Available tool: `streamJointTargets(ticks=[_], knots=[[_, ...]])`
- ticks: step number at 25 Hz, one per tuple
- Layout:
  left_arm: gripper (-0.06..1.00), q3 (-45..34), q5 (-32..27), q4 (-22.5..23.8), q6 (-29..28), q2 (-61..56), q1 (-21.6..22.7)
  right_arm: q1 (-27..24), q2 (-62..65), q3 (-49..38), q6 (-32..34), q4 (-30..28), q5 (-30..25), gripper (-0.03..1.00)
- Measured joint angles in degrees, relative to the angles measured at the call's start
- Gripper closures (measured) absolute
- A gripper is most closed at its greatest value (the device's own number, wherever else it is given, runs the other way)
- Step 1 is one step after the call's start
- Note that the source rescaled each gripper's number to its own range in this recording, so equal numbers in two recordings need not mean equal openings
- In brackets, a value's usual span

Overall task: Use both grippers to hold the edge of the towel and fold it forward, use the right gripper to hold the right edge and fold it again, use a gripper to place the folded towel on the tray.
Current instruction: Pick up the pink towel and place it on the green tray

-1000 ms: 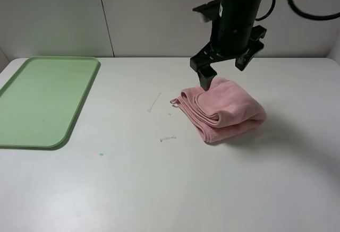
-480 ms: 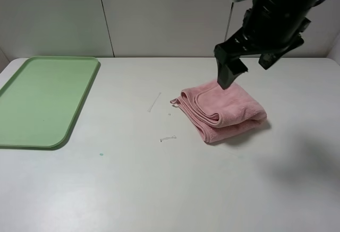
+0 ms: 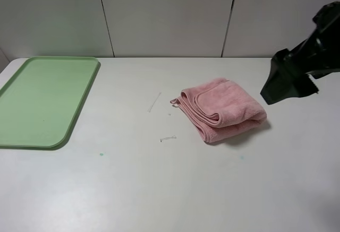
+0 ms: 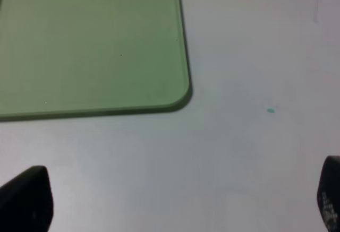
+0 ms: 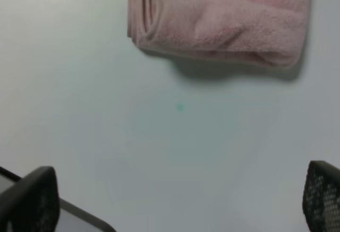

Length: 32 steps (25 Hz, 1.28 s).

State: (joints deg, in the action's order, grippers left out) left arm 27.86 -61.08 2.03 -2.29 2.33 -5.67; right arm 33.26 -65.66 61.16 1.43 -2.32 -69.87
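The pink towel (image 3: 223, 109) lies folded in a thick bundle on the white table, right of the middle, and nothing touches it. In the right wrist view the towel (image 5: 223, 19) shows its layered hems. My right gripper (image 3: 287, 83) hangs blurred above the table to the towel's right, apart from it. Its fingertips (image 5: 29, 200) stand wide, so the right gripper (image 5: 175, 197) is open and empty. The light-green tray (image 3: 42, 99) lies bare at the far left. My left gripper (image 4: 178, 200) hovers open and empty near the tray's corner (image 4: 175, 91); the high view does not show it.
Two small clear scraps (image 3: 154, 102) (image 3: 168, 138) lie on the table left of the towel. A green speck (image 3: 101, 154) sits near the tray's front corner. The table's edge (image 5: 79, 216) shows in the right wrist view.
The right arm has risen from the towel's far side and swung away to the right. The towel has stayed where it was.
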Motion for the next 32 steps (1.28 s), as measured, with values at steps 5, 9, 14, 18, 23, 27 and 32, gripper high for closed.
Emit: streamJointTargets(ticks=[5, 9, 14, 18, 23, 27, 32], knots=[[-0.05, 0.0, 0.0, 0.0, 0.0, 0.0, 0.0, 0.0, 9.4, -2.0, 0.0, 0.0, -0.1, -0.03], [-0.05, 0.0, 0.0, 0.0, 0.0, 0.0, 0.0, 0.2, 18.0, -5.5, 0.0, 0.0, 0.1, -0.03], [-0.05, 0.0, 0.0, 0.0, 0.0, 0.0, 0.0, -4.0, 30.2, -12.3, 0.0, 0.0, 0.2, -0.03], [-0.05, 0.0, 0.0, 0.0, 0.0, 0.0, 0.0, -12.2, 40.9, -17.6, 0.0, -0.5, 0.9, -0.03], [-0.05, 0.0, 0.0, 0.0, 0.0, 0.0, 0.0, -22.1, 55.7, -25.0, 0.0, -0.6, 5.9, -0.03], [-0.05, 0.0, 0.0, 0.0, 0.0, 0.0, 0.0, -29.1, 65.1, -29.9, -1.0, -0.7, 10.0, -0.03], [-0.05, 0.0, 0.0, 0.0, 0.0, 0.0, 0.0, -33.0, 65.9, -32.4, -1.9, -0.7, 10.5, -0.03]])
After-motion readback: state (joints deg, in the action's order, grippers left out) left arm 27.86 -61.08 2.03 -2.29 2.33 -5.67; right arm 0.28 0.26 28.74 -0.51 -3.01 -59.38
